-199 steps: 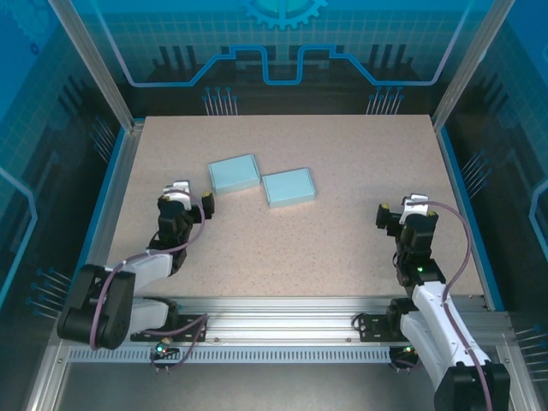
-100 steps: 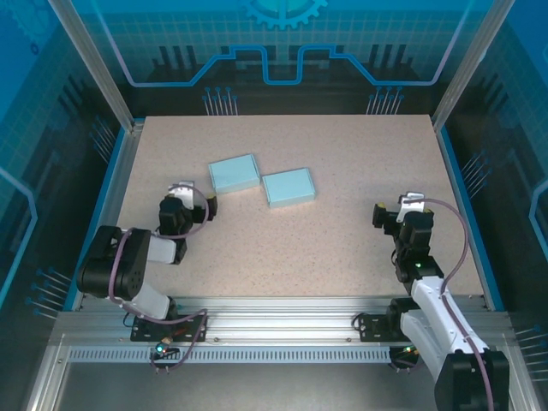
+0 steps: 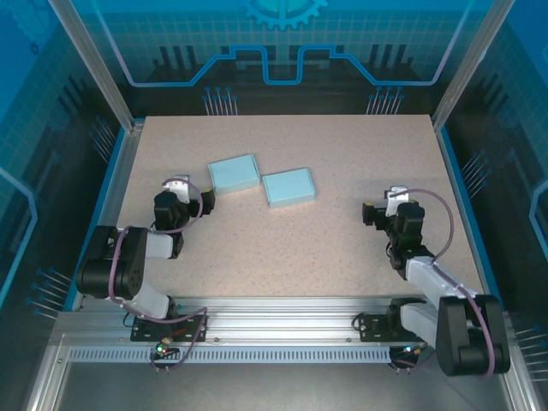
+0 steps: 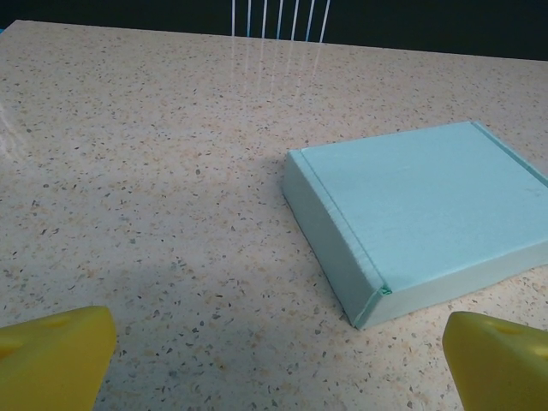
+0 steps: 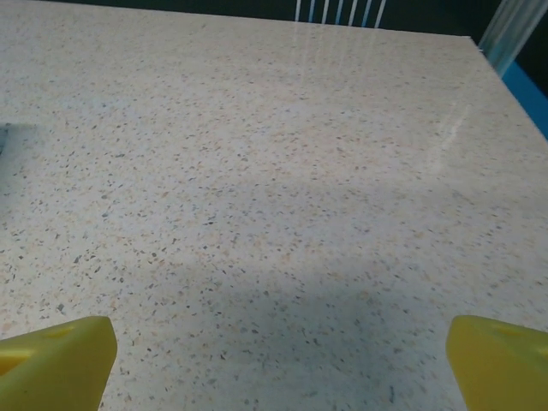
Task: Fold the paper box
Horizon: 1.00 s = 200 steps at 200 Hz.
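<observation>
Blue-lit enclosure panels ring the scene, and inside them sits a speckled beige worktop.

Our landmark is the pale blue paper box, lying flat on the worktop with every face shut. From the left wrist camera that same paper box shows a crisp fold line running along its near edge and a corner pointing toward the lens.

A second box, same colour and same shallow shape, lies just beside the landmark on its right, and a touch nearer the arms. Their corners look to be touching, though I can't say for sure from above.

Left gripper now: it sits low, just off the paper box's near left corner, aimed at it. Its yellow fingertips are spread wide, with nothing between them but bare worktop, and the left gripper is clear of the box.

Over to the right gripper: it's well apart from the paper box, far off to its right, beyond the second box. The right gripper is splayed fully too, holding nothing, with plain speckled surface ahead of it.
</observation>
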Available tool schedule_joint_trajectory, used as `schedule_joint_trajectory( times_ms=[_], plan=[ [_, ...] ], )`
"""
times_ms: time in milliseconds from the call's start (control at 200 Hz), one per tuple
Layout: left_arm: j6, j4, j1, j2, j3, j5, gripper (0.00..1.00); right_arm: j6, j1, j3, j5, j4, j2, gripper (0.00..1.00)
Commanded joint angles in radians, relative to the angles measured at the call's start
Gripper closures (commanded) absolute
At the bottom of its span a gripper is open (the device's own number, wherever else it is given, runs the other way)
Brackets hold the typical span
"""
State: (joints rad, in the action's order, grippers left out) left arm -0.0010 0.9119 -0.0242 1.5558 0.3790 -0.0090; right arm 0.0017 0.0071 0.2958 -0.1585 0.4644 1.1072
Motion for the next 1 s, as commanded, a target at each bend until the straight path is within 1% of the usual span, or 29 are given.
schedule_joint_trajectory(
  times_ms=[0, 80, 165, 265, 340, 395, 525, 560, 615, 715, 760, 865, 940, 975, 995],
  plan=[
    [-0.008, -0.003, -0.003, -0.009, 0.007, 0.024, 0.01, -0.029, -0.013, 0.055, 0.055, 0.126, 0.055, 0.00],
    [-0.008, -0.004, -0.003, -0.008, 0.008, 0.023, 0.01, -0.029, -0.013, 0.091, 0.061, 0.077, 0.076, 0.00],
    [-0.008, -0.004, -0.003, -0.009, 0.006, 0.023, 0.01, -0.042, -0.014, 0.093, 0.089, 0.076, 0.089, 0.00],
    [-0.008, -0.004, -0.004, -0.008, 0.008, 0.024, 0.01, -0.047, -0.013, 0.058, 0.138, 0.135, 0.109, 0.00],
    [-0.009, -0.004, -0.003, -0.009, 0.006, 0.023, 0.01, -0.031, -0.013, 0.027, 0.199, 0.225, 0.139, 0.00],
    [-0.008, -0.003, -0.004, -0.009, 0.008, 0.023, 0.01, -0.035, -0.009, 0.032, 0.241, 0.232, 0.152, 0.00],
    [-0.008, -0.003, -0.003, -0.009, 0.008, 0.025, 0.01, -0.067, 0.006, 0.061, 0.298, 0.209, 0.177, 0.00],
    [-0.008, -0.003, -0.003, -0.009, 0.007, 0.024, 0.01, -0.066, 0.007, 0.053, 0.326, 0.242, 0.187, 0.00],
    [-0.008, -0.004, -0.003, -0.008, 0.008, 0.023, 0.01, -0.078, 0.016, 0.025, 0.371, 0.342, 0.224, 0.00],
    [-0.008, -0.003, -0.002, -0.009, 0.008, 0.023, 0.01, -0.116, 0.057, 0.055, 0.331, 0.349, 0.303, 0.00],
    [-0.008, -0.004, -0.003, -0.009, 0.008, 0.024, 0.01, -0.106, 0.046, 0.073, 0.330, 0.312, 0.302, 0.00],
    [-0.008, -0.003, -0.003, -0.009, 0.007, 0.023, 0.01, -0.099, 0.043, 0.074, 0.327, 0.330, 0.324, 0.00],
    [-0.008, -0.003, -0.002, -0.009, 0.007, 0.024, 0.01, -0.095, 0.042, 0.081, 0.316, 0.357, 0.367, 0.00],
    [-0.008, -0.004, -0.002, -0.009, 0.008, 0.023, 0.01, -0.072, 0.038, 0.090, 0.277, 0.373, 0.393, 0.00],
    [-0.008, -0.003, -0.002, -0.008, 0.007, 0.023, 0.01, -0.052, 0.036, 0.109, 0.245, 0.331, 0.391, 0.00]
  ],
)
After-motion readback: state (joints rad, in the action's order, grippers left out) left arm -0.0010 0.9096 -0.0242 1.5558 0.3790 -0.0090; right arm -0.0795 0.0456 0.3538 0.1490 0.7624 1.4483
